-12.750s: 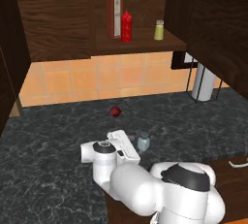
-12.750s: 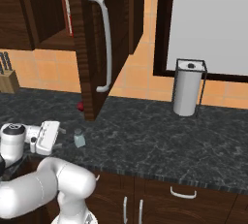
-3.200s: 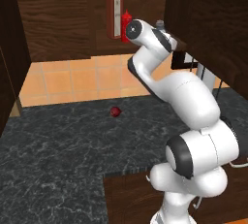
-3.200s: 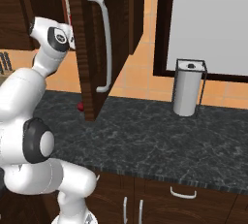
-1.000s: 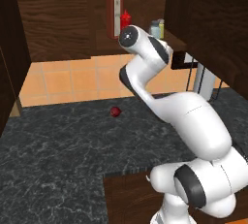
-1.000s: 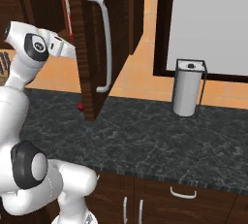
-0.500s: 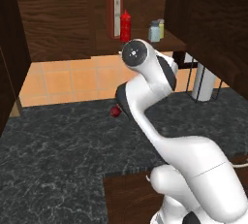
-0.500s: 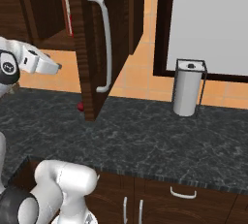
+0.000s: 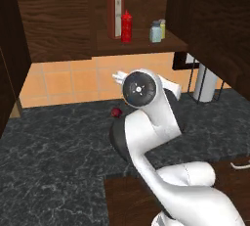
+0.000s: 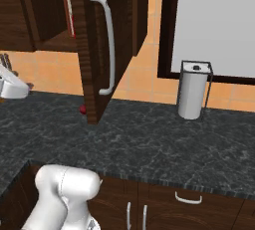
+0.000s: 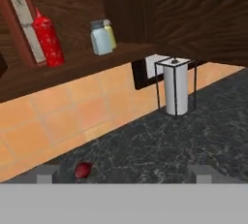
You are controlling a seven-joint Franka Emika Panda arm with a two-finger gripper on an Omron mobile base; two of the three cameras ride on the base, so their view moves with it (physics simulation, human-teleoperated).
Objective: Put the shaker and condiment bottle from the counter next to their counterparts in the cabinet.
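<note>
Open wall cabinet (image 9: 58,24) above the counter (image 9: 53,156). On the plank shelf (image 9: 141,44), left to right in the left base view: the tall red bottle (image 9: 115,11) with white label and green cap; the condiment bottle (image 9: 126,26), standing upright just beside it; then, a little apart, the shaker (image 9: 155,32), upright and close against the yellowish shaker (image 9: 162,28), which stands partly behind it. The hand view gives the same order: tall bottle (image 11: 24,29), condiment bottle (image 11: 47,38), shaker (image 11: 100,37), yellowish shaker (image 11: 111,33).

The arm rises in front of the counter, its round joint below shelf level. The gripper (image 11: 123,172) shows as two finger tips (image 11: 47,171) set wide apart, with nothing between them.

On the counter, near the tiled backsplash (image 9: 73,80), lies a small dark-red round thing (image 9: 116,112). A paper-towel holder (image 10: 194,89) stands at the right. The cabinet door (image 10: 99,45) hangs open with its white handle (image 10: 107,45) facing the right base view.
</note>
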